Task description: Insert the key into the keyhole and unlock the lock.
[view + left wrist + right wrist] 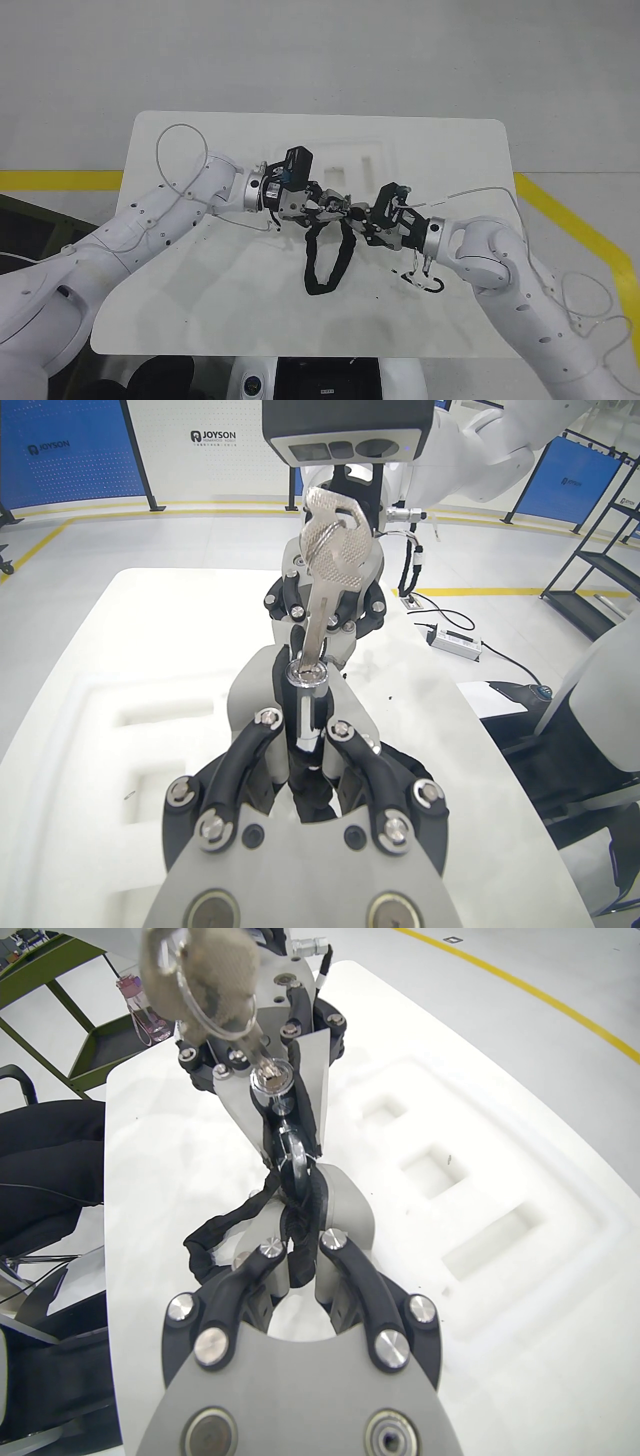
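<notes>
A chrome lock cylinder [304,705] is clamped between the fingers of my left gripper [305,682], which is shut on it. The silver key [332,545] stands in the keyhole [306,674] with its ring hanging at the head, and no finger touches it. My right gripper [300,1200] faces the left one and is shut on the lock's black fabric-covered chain [300,1238], just below the shackle end [295,1160]. The key [200,983] and the lock cylinder [272,1080] show beyond it. In the top view both grippers meet at the lock [335,208] above mid-table, and the chain loop [325,262] hangs down.
The white table [450,300] carries a white foam tray with rectangular recesses [435,1173] at its far side, behind the grippers. The tray [165,715] lies beside the left gripper. The table's near half has free room.
</notes>
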Robot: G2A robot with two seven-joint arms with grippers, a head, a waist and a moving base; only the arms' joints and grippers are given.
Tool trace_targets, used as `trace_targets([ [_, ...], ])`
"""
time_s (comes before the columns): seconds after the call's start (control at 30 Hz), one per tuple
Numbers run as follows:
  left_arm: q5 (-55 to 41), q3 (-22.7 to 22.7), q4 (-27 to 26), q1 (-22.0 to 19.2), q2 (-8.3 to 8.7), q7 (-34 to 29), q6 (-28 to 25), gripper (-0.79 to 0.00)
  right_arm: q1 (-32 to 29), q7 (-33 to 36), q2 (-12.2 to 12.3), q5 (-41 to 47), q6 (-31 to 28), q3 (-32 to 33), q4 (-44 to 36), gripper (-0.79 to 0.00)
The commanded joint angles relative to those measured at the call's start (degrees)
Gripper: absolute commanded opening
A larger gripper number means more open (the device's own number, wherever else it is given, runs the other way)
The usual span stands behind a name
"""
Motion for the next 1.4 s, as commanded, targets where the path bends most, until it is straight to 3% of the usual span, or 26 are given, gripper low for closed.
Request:
trace_targets([
  [0.0,-0.14,0.17,0.21,0.06,-0.05,0.17,0.0,-0.431,-0.06,-0.34,0.0,0.06,0.03,0.12,-0.05,-0.785],
  [0.23,-1.07,0.78,1.16,0.2,-0.15,1.37,0.0,-0.517,-0.53,-1.69,0.01,0.65,-0.31,0.6,-0.21,-0.785],
  [0.57,-1.99,1.62,2.69,0.43,-0.09,3.27,0.0,-0.56,-1.21,-2.31,0.13,0.51,-0.53,1.44,-1.03,-0.785],
  [0.77,-2.24,2.47,2.7,0.52,0.14,4.86,0.0,-0.545,-1.67,-2.59,0.2,0.22,-0.33,1.94,-1.42,-0.785],
  [0.87,-2.13,2.91,2.89,0.47,0.4,5.9,0.0,-0.637,-1.82,-2.72,0.2,0.11,-0.22,2.03,-1.51,-0.785],
  [0.9,-2.09,2.94,2.92,0.49,0.48,6.2,0.0,-0.714,-1.85,-2.74,0.2,0.09,-0.22,2.04,-1.53,-0.785],
  [0.97,-2.06,2.94,2.9,0.64,0.63,6.9,0.0,-0.785,-1.94,-2.85,0.19,0.01,-0.12,2.06,-1.53,-0.785],
  [1.17,-1.48,2.94,2.71,0.71,1.09,8.36,0.0,-0.785,-1.93,-2.86,0.16,-0.22,-0.06,2.02,-1.28,-0.785],
  [1.2,-1.31,2.94,2.61,0.69,1.14,8.46,0.0,-0.785,-1.94,-2.83,0.16,-0.21,0.09,2.02,-1.23,-0.708],
  [1.27,-1.12,2.94,2.55,0.64,1.23,8.64,0.0,-0.785,-1.94,-2.56,0.14,-0.1,0.12,1.91,-1.17,-0.123],
  [1.33,-1.07,2.94,2.51,0.61,1.28,8.73,0.0,-0.785,-1.88,-2.32,0.13,0.23,0.06,1.84,-1.16,-0.003],
  [1.37,-1.06,2.94,2.49,0.61,1.28,8.72,0.0,-0.785,-1.89,-2.33,0.13,0.54,0.01,1.89,-1.17,0.0],
])
